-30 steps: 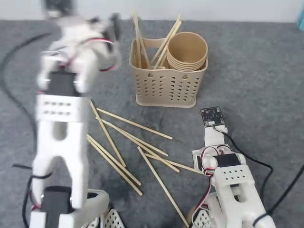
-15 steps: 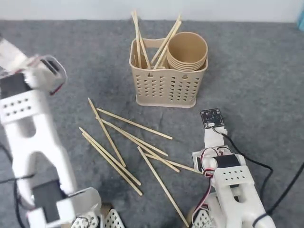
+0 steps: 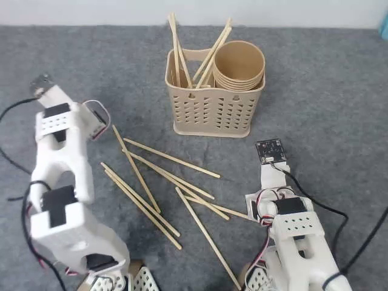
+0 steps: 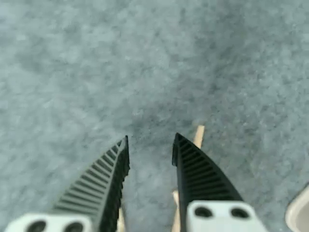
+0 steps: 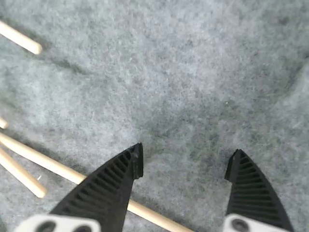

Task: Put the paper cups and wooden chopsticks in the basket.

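Observation:
A beige slotted basket (image 3: 212, 112) stands at the back middle of the grey carpet. It holds a stack of paper cups (image 3: 238, 63) and several upright wooden chopsticks (image 3: 176, 45). Several loose chopsticks (image 3: 173, 159) lie scattered in front of it. The left arm (image 3: 59, 130) is folded low at the left, by the leftmost stick's far end. My left gripper (image 4: 151, 140) hangs open over bare carpet, a chopstick tip (image 4: 198, 133) just beside one finger. My right gripper (image 5: 187, 152) is open above the carpet with nothing between its fingers; a chopstick (image 5: 53, 166) runs past one finger.
The right arm (image 3: 291, 227) sits at the front right, cables trailing off to the right. A pale corner of the basket (image 4: 300, 212) edges into the left wrist view. Grey carpet lies open to the right of the basket and along the back.
The left arm has swung back from beside the basket and folded down low at the left. The right arm and the chopsticks have not moved.

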You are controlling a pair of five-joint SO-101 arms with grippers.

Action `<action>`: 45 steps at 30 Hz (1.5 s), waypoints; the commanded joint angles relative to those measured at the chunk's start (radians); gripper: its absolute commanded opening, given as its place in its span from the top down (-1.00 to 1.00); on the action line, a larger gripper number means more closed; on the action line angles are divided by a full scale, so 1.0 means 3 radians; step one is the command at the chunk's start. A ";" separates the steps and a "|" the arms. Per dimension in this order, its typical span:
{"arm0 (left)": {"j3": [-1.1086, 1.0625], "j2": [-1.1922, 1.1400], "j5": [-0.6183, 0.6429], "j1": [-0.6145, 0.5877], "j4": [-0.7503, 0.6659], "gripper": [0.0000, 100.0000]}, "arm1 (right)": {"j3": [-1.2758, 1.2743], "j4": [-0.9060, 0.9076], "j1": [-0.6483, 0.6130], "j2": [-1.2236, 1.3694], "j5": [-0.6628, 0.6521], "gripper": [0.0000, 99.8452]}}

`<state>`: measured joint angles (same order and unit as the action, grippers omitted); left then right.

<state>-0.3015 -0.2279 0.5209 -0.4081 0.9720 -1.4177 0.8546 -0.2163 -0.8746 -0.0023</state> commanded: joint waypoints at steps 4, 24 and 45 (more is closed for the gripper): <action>0.0013 0.0010 0.0036 0.0184 -0.0358 0.72 | 0.0010 -0.0054 0.0023 -0.0064 -0.0066 0.43; 0.0028 -0.0261 -0.0102 0.0363 -0.0225 0.73 | 0.0010 -0.0033 0.0023 -0.0064 -0.0066 0.43; 0.0427 0.0624 -0.0036 0.0353 0.0839 0.98 | 0.0005 -0.0028 0.0028 -0.0064 -0.0066 0.43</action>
<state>-0.2110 -0.2294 0.4979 -0.3007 1.1868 -1.4177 0.8546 -0.2163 -0.8746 -0.0038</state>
